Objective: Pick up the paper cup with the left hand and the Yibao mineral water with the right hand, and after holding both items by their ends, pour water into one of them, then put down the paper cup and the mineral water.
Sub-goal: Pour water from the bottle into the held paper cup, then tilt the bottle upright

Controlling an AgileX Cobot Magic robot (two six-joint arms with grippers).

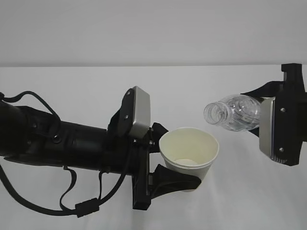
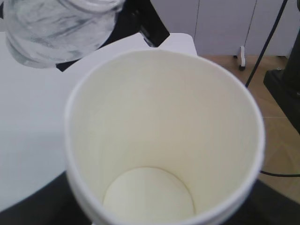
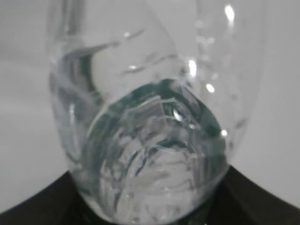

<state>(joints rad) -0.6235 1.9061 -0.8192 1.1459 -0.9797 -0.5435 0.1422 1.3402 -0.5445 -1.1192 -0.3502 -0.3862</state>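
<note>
Currently the left pincer (image 1: 178, 163) grips the paper cup (image 1: 189, 152) above the counter (image 1: 72, 91) while the right pincer (image 1: 283, 127) holds the tilted Yibao mineral water (image 1: 233, 112) at the cup's two o'clock, so water may well spill short of the rim.

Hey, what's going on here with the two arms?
The left end effector holds a white paper cup upright above the table. The right end effector, mostly out of frame, holds a clear water bottle tipped on its side, mouth just above and right of the cup's rim. No water is visibly flowing.
</note>
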